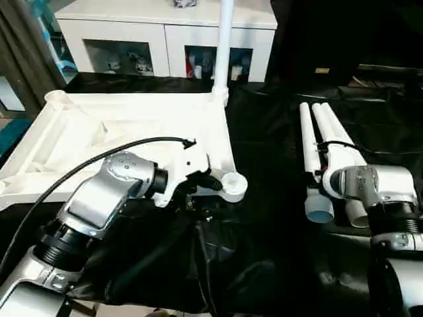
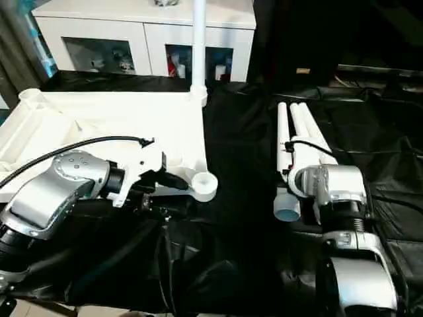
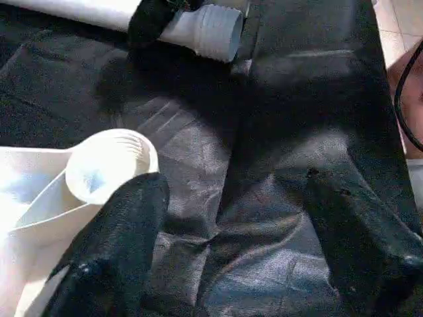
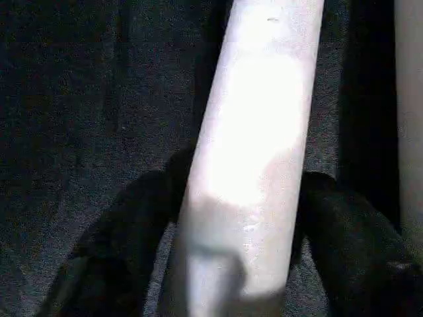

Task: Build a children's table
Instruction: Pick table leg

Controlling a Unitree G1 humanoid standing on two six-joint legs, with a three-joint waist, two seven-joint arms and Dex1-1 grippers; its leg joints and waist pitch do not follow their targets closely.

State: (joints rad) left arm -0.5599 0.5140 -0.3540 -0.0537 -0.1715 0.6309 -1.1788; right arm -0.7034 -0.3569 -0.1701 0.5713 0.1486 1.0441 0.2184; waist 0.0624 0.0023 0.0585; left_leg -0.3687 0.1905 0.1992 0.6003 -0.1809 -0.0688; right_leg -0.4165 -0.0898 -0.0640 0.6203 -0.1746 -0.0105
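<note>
**One leg up, rest still on the cloth**

A lot is hidden here. The right gripper (image 4: 241, 251) is buried under its own wrist in the head views, so the loose legs (image 1: 324, 142) are cut off at the near end; three tubes are seen, and the left one's blue-tinted open end (image 1: 320, 211) pokes out beside the wrist, so three is the best count. In the right wrist view the two black fingers (image 4: 115, 244) are set either side of one leg (image 4: 254, 132), hard against it, so it looks clamped.

The tabletop (image 1: 125, 125) is laid ribs-up on the black cloth (image 1: 264, 165), its far left edge cut off. One leg (image 1: 223, 46) is stood upright in the far right socket, top out of frame. The near right socket (image 3: 109, 165) is empty. The left gripper (image 3: 231, 218) is spread wide with nothing held, one finger (image 3: 122, 231) just beside that socket.

A white cabinet (image 1: 165, 30) is seen behind.
</note>
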